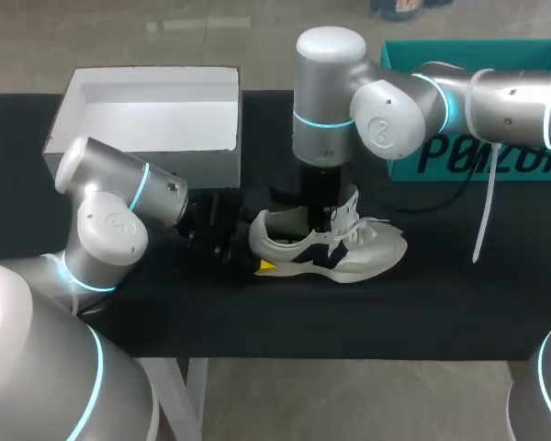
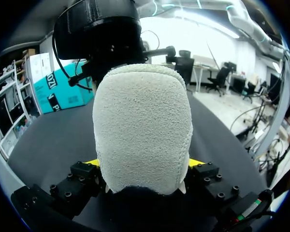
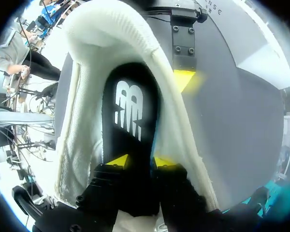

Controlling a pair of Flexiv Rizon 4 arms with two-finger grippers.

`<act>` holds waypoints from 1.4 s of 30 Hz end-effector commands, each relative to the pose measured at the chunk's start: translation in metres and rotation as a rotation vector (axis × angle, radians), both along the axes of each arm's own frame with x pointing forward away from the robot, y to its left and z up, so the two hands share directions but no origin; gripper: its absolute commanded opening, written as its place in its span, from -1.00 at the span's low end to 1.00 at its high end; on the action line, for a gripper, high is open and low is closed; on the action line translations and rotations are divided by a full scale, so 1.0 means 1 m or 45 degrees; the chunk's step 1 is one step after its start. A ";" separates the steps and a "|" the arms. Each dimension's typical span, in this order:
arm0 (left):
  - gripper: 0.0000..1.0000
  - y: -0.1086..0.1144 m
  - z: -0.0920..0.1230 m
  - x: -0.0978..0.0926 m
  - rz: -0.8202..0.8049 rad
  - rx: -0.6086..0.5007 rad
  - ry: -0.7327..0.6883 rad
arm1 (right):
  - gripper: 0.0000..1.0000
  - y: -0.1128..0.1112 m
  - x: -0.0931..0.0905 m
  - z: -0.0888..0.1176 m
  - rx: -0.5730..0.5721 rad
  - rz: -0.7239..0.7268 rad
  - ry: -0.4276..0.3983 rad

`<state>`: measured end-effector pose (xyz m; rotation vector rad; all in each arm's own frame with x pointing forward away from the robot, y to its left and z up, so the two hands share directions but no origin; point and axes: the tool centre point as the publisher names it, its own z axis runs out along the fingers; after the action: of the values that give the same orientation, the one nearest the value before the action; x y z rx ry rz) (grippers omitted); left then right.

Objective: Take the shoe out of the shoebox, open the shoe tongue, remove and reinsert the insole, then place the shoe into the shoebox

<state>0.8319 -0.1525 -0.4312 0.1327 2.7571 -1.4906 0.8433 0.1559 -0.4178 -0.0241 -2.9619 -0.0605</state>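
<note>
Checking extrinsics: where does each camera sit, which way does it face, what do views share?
Head view: above and behind, looking down on the table; both arms show, left gripper at the heel of the shoe, right gripper in its opening.
Left wrist view: on the left arm, looking along the table at the heel held between its own yellow tips.
Right wrist view: on the right arm, looking down at the insole between its own tips.
Shared: all show the shoe.

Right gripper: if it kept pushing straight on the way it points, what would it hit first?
The right gripper points down into the shoe, so it would meet the black insole first; its tips seem to pinch it now, though depth is unclear.
</note>
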 end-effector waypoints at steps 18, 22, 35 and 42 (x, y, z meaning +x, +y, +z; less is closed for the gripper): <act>-1.00 -0.004 0.002 0.004 0.005 -0.001 -0.005 | -1.00 -0.007 -0.007 0.000 0.036 -0.075 -0.148; -1.00 -0.004 0.002 0.004 0.005 -0.001 -0.005 | -1.00 -0.005 -0.002 0.023 0.047 -0.051 -0.239; -1.00 -0.004 0.002 0.004 0.005 -0.001 -0.005 | -1.00 -0.007 0.017 0.067 0.117 0.004 -0.419; -1.00 -0.004 0.002 0.004 0.005 -0.001 -0.005 | -1.00 -0.033 0.018 0.077 0.077 -0.022 -0.458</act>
<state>0.8367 -0.1559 -0.4286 0.1300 2.7510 -1.4922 0.8667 0.1376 -0.3498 -0.0243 -3.2955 -0.1662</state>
